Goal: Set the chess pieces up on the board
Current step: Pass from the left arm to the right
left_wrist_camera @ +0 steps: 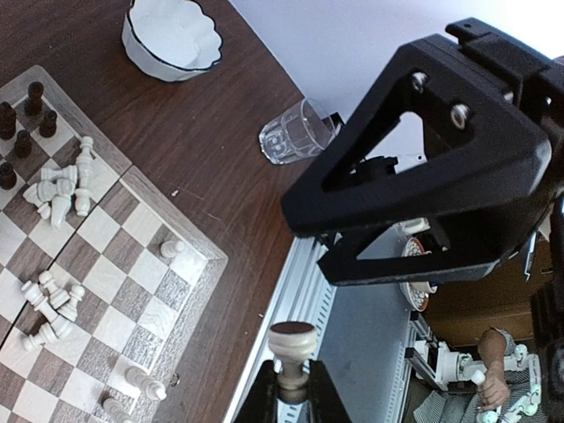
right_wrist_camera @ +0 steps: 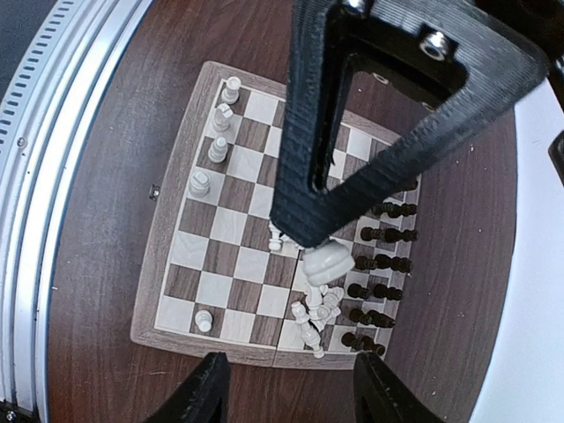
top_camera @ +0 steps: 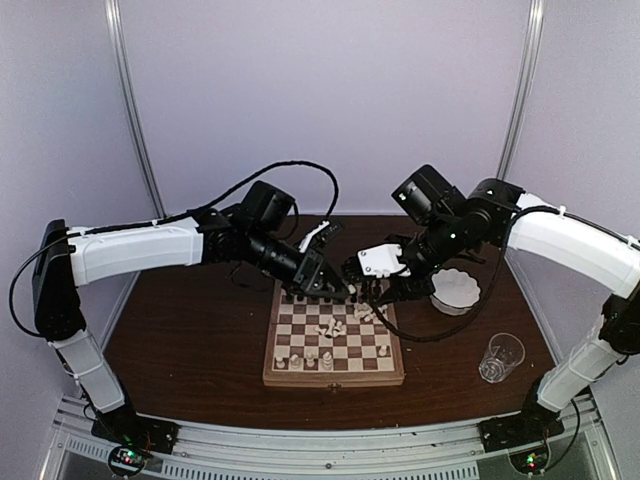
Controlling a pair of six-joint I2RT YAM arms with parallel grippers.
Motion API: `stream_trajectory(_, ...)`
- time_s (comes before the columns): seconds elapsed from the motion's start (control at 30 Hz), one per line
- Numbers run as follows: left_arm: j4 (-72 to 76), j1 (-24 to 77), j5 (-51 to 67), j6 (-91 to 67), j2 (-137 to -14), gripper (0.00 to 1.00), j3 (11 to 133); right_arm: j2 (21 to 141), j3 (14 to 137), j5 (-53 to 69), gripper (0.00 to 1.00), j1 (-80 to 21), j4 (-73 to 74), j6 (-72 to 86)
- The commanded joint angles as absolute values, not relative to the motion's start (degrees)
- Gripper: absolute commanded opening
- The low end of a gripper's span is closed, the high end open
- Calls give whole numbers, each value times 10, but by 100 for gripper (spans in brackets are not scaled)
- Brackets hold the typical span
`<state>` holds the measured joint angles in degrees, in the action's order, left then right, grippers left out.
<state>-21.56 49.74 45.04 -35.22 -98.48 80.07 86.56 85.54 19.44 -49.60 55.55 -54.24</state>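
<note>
Left fingers (left_wrist_camera: 258, 404): pressed together on a cream-white turned chess piece (left_wrist_camera: 293, 345), pinching it by its head end. The base stands clear beyond the tips. The piece is aloft and on no square. In the right wrist view it hangs over the square wooden chessboard with light and dark brown checks (right_wrist_camera: 214, 289), a little toward 3 o'clock of the middle.

Right fingers (right_wrist_camera: 204, 392): spread wide with nothing between them, hovering above the board's 6 o'clock edge in their own view.

Handling, as a judgement:
- The piece looks tiny, light, hard and stiff.
- Its smooth rounded turning is likely to slip or pivot in a pinch.
- The best hold is the waist below the head, square to the axis, so it stays upright for setting down.
- The base is narrow, so it could topple if let go tilted or nudged by a neighbour.

Outward, in the right wrist view:
- A heap of toppled cream-white pieces (right_wrist_camera: 313, 319) lies at 5 o'clock on the board, crossed over one another. Lying down they offer only round flanks and would probably roll.
- Rows of dark brown pieces (right_wrist_camera: 381, 264) stand along the 3 o'clock edge.
- A few upright cream-white pieces (right_wrist_camera: 218, 132) stand at 10 o'clock.

Off the board, in the top view: a white scalloped bowl (top_camera: 457, 290) at 2 o'clock and a clear drinking glass (top_camera: 500, 357) at 3 o'clock, both on the dark brown wooden surface (top_camera: 190, 340).
</note>
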Motion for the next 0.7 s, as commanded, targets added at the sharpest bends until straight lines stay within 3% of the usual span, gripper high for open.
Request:
stream_trajectory(0.0, -214, 506, 469, -375, -987, 3, 815, 865, 868, 132, 50, -528, 540, -546)
stream_trajectory(0.3, -171, 517, 490, -414, -989, 3, 804, 870, 868, 117, 48, -567, 528, -540)
stream_trajectory(0.67, -149, 523, 517, -440, -999, 3, 804, 873, 867, 116, 33, -581, 517, -535)
